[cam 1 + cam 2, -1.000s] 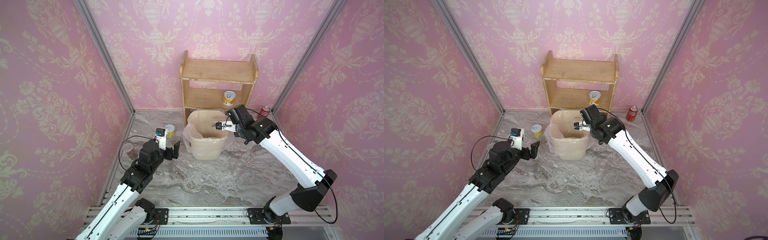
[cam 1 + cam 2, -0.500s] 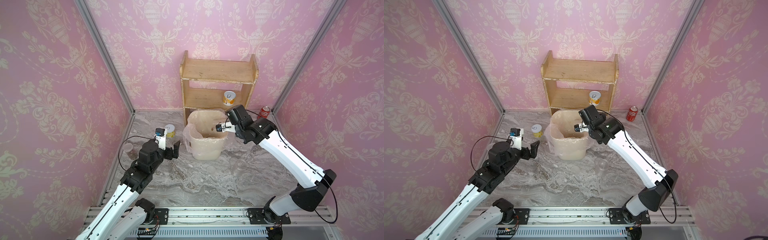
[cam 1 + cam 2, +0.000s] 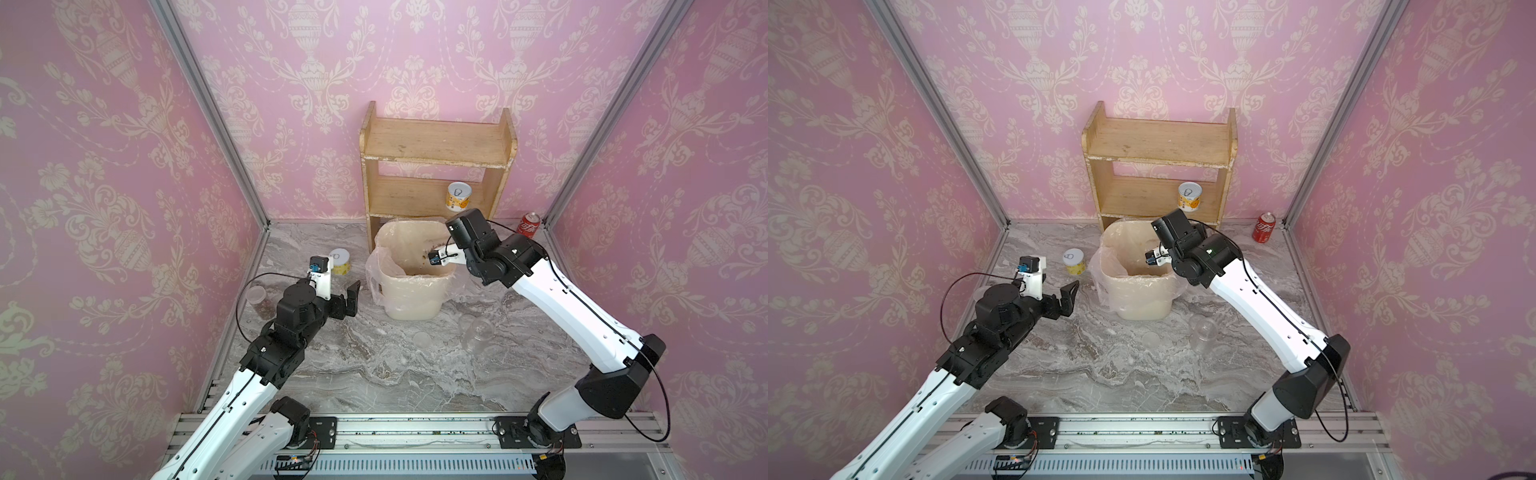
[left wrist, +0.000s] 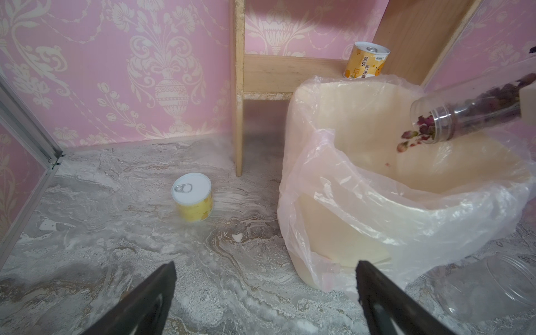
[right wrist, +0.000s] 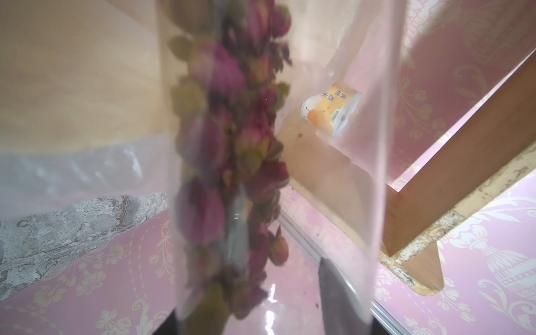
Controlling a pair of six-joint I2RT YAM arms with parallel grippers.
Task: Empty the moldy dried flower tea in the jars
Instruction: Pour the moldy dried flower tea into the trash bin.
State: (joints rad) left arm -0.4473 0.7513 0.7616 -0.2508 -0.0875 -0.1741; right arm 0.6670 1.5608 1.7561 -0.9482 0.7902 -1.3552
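**Q:** Is any writing legible?

**A:** Yes. The yellow-and-white tin [image 4: 367, 62] on the lower board of the wooden shelf [image 3: 436, 141] carries Chinese characters, 黄桃 and 西米 among them, beside an orange fruit drawing. A red cola can [image 3: 528, 222] in the back right corner has white script, too small to read. A second tin [image 4: 193, 197], pull-tab lid up, stands on the marble-patterned table [image 3: 374, 365] left of the bin. No words on it can be made out.

**Q:** Where is the tea, and what holds it?

**A:** The right gripper [image 3: 434, 257] is clamped on a clear jar [image 4: 464, 107] tipped over the cream bin [image 3: 415, 303], and pinkish-brown dried flower tea [image 4: 417, 133] spills from the jar's mouth. In both top views the arm's wrist hides most of that jar. The left gripper [image 4: 266, 290] is spread wide and empty, high over the table beside the bin.

**Q:** What else is around?

**A:** A loose plastic liner [image 4: 362, 185] sags over the bin's near rim. A second jar [image 3: 255, 296] with brown buds inside sits by the left wall, just beyond the left arm. An empty jar [image 3: 478, 332] and a round lid [image 3: 422, 338] rest on the table in front of the bin, beside the right arm.
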